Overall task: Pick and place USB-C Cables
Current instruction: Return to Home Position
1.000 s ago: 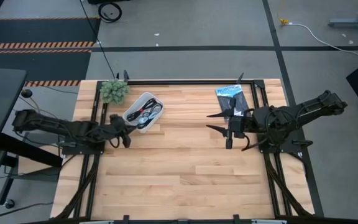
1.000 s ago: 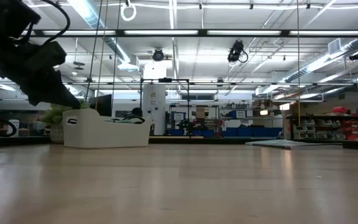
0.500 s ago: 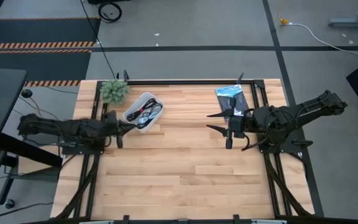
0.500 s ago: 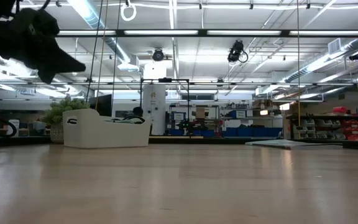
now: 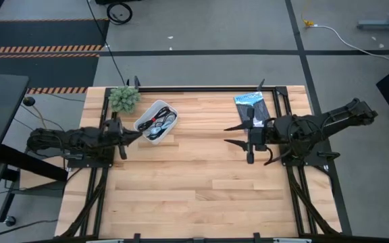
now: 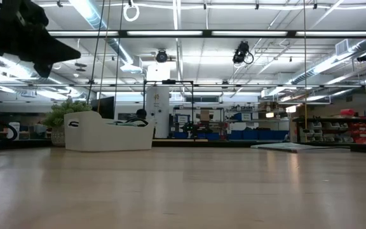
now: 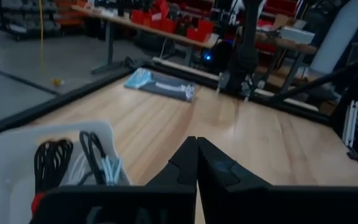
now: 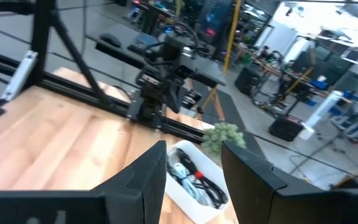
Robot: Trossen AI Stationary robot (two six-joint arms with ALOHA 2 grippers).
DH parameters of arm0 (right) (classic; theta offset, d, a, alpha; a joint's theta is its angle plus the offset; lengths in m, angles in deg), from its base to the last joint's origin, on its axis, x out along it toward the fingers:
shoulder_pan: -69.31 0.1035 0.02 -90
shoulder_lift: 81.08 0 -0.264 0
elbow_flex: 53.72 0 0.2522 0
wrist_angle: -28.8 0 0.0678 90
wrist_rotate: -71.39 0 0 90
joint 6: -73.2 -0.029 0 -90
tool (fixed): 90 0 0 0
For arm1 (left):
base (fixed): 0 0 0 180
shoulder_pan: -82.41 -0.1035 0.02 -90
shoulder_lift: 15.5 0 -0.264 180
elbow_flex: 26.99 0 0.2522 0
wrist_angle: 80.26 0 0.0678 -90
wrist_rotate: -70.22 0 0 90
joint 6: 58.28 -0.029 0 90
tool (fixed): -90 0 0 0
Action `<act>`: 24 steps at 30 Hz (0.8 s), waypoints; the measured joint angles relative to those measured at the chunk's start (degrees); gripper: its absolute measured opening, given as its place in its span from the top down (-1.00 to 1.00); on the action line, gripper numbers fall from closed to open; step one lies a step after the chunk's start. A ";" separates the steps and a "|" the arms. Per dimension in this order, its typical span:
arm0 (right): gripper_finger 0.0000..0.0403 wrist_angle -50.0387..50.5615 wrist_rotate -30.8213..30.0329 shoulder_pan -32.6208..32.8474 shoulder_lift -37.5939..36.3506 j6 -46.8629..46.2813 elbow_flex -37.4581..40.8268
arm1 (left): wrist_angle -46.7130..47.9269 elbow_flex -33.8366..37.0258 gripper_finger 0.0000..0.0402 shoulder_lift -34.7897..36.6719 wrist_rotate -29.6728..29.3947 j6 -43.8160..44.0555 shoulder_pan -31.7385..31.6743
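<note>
The USB-C cables (image 5: 158, 121) lie together in a white bin (image 5: 145, 126) at the table's far left. In the left wrist view a black bundle with a red tie (image 7: 50, 165), a thin black loop (image 7: 92, 149) and a pale cable (image 7: 109, 169) show inside the bin (image 7: 17, 144). My left gripper (image 5: 134, 134) (image 7: 196, 157) hovers shut just left of the bin, raised off the table (image 6: 65, 51), pointing right. My right gripper (image 5: 234, 133) (image 8: 194, 158) waits open on the table's right side, facing the bin (image 8: 185, 186).
A flat blue-and-black packet (image 5: 251, 106) (image 7: 160, 84) lies at the far right, beside my right arm. A small green plant (image 5: 123, 98) (image 8: 224, 133) stands at the far-left corner behind the bin. Bare wooden tabletop (image 5: 194, 175) spreads across the middle and near side.
My left gripper has drawn back toward the table's left edge and risen, tipping from a downward slant to nearly level. It has stayed shut. The right arm and the bin have kept still.
</note>
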 joint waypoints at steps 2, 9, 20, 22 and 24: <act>0.21 0.65 2.30 -0.72 0.00 -0.05 0.00 | 1.72 0.00 0.98 0.09 0.23 1.30 0.07; 0.21 -3.00 15.76 -6.63 -0.09 1.45 4.88 | 2.04 0.00 0.98 0.00 2.56 2.12 0.07; 0.21 -9.62 27.17 -17.02 -5.06 -1.33 12.87 | -3.72 6.01 0.98 -0.06 3.99 2.23 0.63; 0.21 -10.01 31.34 -17.99 -6.32 -2.19 13.85 | -5.13 6.10 0.98 -0.18 5.49 1.82 1.00; 0.21 -10.19 34.90 -18.71 -7.69 -3.24 14.89 | -7.66 6.32 0.98 -0.39 7.61 0.27 1.40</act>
